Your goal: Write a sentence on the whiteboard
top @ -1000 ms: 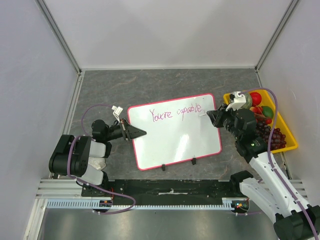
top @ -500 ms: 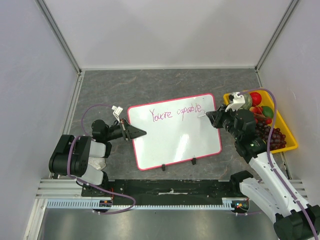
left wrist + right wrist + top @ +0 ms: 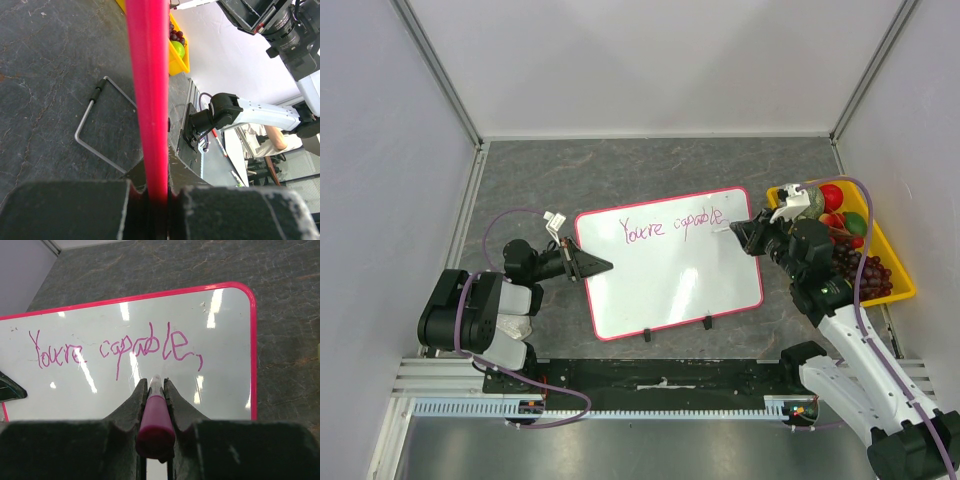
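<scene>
The whiteboard point(image 3: 670, 285) stands tilted mid-table, white with a pink-red rim. One line of the sentence point(image 3: 670, 224) runs along its far edge in purple-magenta cursive, about "You're capable," point(image 3: 115, 347). My right gripper point(image 3: 738, 232) hovers over the board's far right corner, shut on a magenta marker point(image 3: 156, 415). The marker's pale tip points at bare board point(image 3: 220, 385) just below the comma. My left gripper point(image 3: 603, 266) is shut on the board's left rim point(image 3: 147, 100), which runs up between its fingers point(image 3: 157, 192).
A yellow tray point(image 3: 902, 275) of toy fruit stands right of the board, close behind the right wrist. Two black clips point(image 3: 677, 328) sit on the board's near edge. A bent metal wire point(image 3: 95, 130) shows beside the rim. Grey walls enclose the table.
</scene>
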Available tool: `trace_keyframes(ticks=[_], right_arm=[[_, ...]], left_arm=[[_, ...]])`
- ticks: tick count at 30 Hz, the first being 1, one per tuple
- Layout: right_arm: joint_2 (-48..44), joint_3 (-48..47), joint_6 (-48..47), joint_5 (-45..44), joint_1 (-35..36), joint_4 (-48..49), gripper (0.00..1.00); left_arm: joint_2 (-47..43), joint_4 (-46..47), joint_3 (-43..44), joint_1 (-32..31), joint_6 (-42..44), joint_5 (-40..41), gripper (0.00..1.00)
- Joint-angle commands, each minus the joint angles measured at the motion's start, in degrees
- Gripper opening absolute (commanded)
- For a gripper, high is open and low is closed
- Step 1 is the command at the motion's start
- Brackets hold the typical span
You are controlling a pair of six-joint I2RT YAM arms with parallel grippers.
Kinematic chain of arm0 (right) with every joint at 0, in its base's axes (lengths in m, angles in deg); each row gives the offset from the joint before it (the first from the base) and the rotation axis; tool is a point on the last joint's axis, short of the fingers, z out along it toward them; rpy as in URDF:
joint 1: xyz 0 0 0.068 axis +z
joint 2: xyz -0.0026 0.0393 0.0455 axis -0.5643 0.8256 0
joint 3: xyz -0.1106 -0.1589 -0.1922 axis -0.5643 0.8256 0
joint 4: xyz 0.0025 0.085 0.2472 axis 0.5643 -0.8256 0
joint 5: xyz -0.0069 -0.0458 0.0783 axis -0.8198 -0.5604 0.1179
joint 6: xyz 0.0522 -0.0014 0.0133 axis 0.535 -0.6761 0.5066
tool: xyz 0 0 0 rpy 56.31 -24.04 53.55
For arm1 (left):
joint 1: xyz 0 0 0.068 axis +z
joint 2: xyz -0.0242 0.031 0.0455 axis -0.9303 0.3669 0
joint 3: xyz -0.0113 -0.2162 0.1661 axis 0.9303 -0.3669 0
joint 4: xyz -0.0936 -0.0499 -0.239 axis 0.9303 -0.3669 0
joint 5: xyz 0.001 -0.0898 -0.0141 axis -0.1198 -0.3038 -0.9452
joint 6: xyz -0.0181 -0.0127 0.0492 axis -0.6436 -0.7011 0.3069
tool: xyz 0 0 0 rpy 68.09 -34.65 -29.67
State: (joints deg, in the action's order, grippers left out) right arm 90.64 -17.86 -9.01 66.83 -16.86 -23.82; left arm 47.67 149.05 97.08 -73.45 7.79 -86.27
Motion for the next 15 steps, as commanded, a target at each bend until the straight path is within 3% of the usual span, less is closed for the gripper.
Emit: trace_keyframes(ticks=[1,9,15], right_arm=[[-0.86,0.52,-0.24,1.19,-0.09,3.8,0.0],[-0.15,0.44,2.57,2.77,1.48,9.25,0.0],[3.35,-1.76,3.28,-3.1,10.43,11.8,0.0]], left_arm=[[1.15,1.14,-0.8,-0.13,4.61,-0.14,0.02],[1.24,1.14,-0.71,-0.13,4.61,-0.14,0.02],[1.41,1.14,-0.71,-0.13,4.52,-0.23,0.02]])
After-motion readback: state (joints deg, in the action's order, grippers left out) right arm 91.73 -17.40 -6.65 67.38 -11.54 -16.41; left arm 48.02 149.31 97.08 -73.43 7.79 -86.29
